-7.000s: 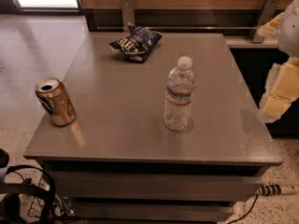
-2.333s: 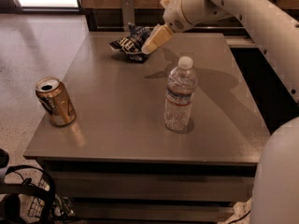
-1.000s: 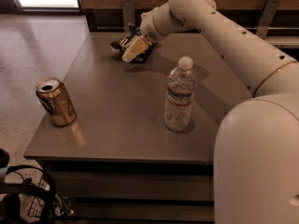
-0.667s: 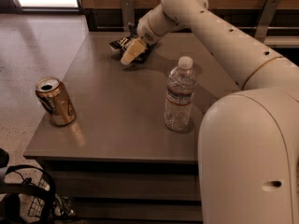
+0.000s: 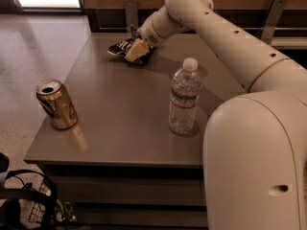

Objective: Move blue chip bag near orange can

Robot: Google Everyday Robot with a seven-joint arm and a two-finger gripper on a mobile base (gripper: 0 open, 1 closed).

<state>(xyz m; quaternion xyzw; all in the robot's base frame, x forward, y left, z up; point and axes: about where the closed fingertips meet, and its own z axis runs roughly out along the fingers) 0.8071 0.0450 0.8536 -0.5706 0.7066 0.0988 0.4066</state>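
The blue chip bag (image 5: 120,47) lies crumpled at the far edge of the grey table (image 5: 124,109), mostly covered by my gripper. My gripper (image 5: 135,51) reaches in from the right and sits right on top of the bag. The orange can (image 5: 57,104) stands upright near the table's front left edge, far from the bag.
A clear plastic water bottle (image 5: 184,98) with a white cap stands right of the table's middle. My white arm (image 5: 225,47) crosses above the table's far right side and fills the right foreground. A black wire object (image 5: 29,205) sits on the floor at the lower left.
My gripper has swung in from the right, moved left across the table's far side and come down onto the chip bag. The can and bottle have not moved.
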